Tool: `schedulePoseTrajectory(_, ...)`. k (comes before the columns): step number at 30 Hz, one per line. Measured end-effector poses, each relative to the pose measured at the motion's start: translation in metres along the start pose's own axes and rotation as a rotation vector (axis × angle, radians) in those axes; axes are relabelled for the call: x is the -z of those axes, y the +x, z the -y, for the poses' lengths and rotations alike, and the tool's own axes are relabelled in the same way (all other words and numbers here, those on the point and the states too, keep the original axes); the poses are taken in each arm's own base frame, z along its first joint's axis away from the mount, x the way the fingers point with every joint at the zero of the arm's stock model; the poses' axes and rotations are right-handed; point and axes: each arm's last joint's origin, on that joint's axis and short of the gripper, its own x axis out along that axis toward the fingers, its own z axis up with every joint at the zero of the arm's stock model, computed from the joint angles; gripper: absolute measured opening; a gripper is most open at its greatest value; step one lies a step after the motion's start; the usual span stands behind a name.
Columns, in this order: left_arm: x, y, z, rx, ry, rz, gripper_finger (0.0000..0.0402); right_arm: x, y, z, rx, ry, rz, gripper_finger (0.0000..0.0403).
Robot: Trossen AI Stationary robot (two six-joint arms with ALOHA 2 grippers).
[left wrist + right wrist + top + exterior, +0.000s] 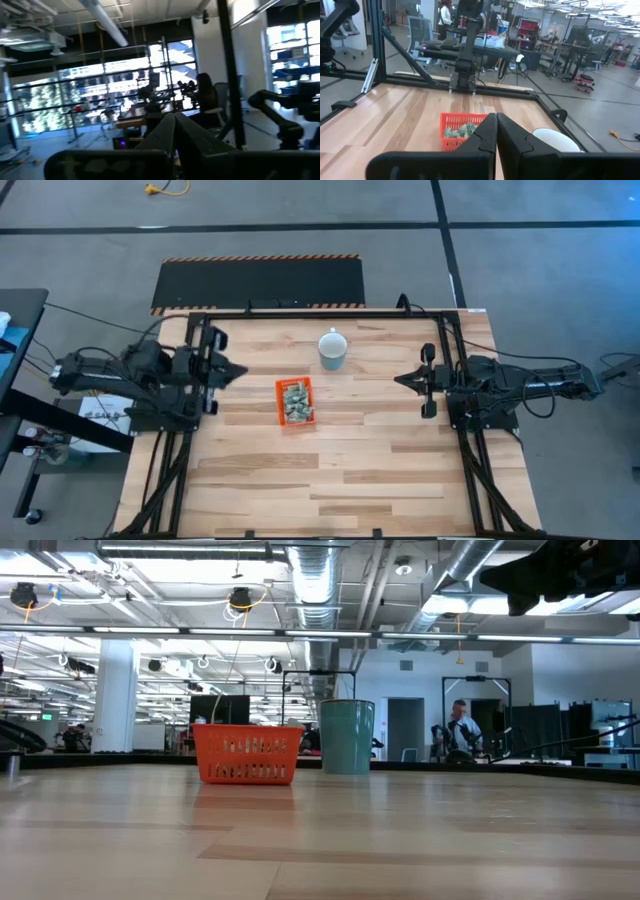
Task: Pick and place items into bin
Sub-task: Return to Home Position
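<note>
A: Quick status, where's the bin?

B: Orange bin (pixel 279 402) sits approx mid-table on the wood table (pixel 350 470), between the two arms and somewhat nearer the left one.

A: And the items?

B: Items (pixel 296 402) are pale green-white crinkly pcs, heaped inside the bin. Right wrist view shows them piled vs. the near wall. Can't count them, too small.

A: Grippers?

B: Left gripper (pixel 243 370) is over the table's left side, tip aimed twd centre. Its fingers are pressed together w/ tips meeting, as the left wrist view shows. Right gripper (pixel 398 380) mirrors it over the right side and faces the bin. Its fingers are also pressed together, w/ just a thin seam betw. them. Both are well apart from the bin and touch neither it nor the wood.

A: Anything else on the table?

B: Pale mug (pixel 333 350), upright, stands near the bin on its far-right side, apart from it. In the low view it shows just right of the bin and farther back.

A: Bkgd?

B: Person (pixel 460 725) is in the room well beyond the table. Black mat (pixel 255 282) w/ striped edging lies on the floor past the far edge.
</note>
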Motion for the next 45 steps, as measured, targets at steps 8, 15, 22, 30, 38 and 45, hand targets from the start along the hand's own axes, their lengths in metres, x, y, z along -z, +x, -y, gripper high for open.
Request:
schedulePoseTrajectory(8, -0.008, -0.036, -0.015, -0.152, -0.018, -0.071, 0.0, 0.0, 0.0, 0.0, -0.001, 0.012, -0.004, 0.0001)
schedulePoseTrajectory(15, -0.019, -0.07, -0.014, -0.169, -0.064, -0.056, 0.0, 0.001, 0.0, 0.0, -0.001, 0.041, -0.007, 0.0001)
schedulePoseTrajectory(22, -0.022, -0.094, -0.013, -0.2, -0.075, -0.052, 0.0, 0.002, 0.001, 0.0, -0.003, 0.088, -0.017, 0.0001)
schedulePoseTrajectory(30, -0.025, -0.126, -0.012, -0.229, -0.105, -0.021, 0.0, 0.006, 0.008, -0.002, -0.009, 0.108, -0.063, 0.0001)
schedulePoseTrajectory(38, -0.026, -0.146, -0.01, -0.241, -0.103, 0.004, 0.0, 0.01, 0.012, -0.003, -0.01, 0.179, -0.096, 0.0001)
schedulePoseTrajectory(45, -0.013, -0.14, -0.01, -0.248, -0.103, -0.05, 0.0, 0.005, 0.013, -0.002, 0.001, 0.392, -0.042, 0.0001)
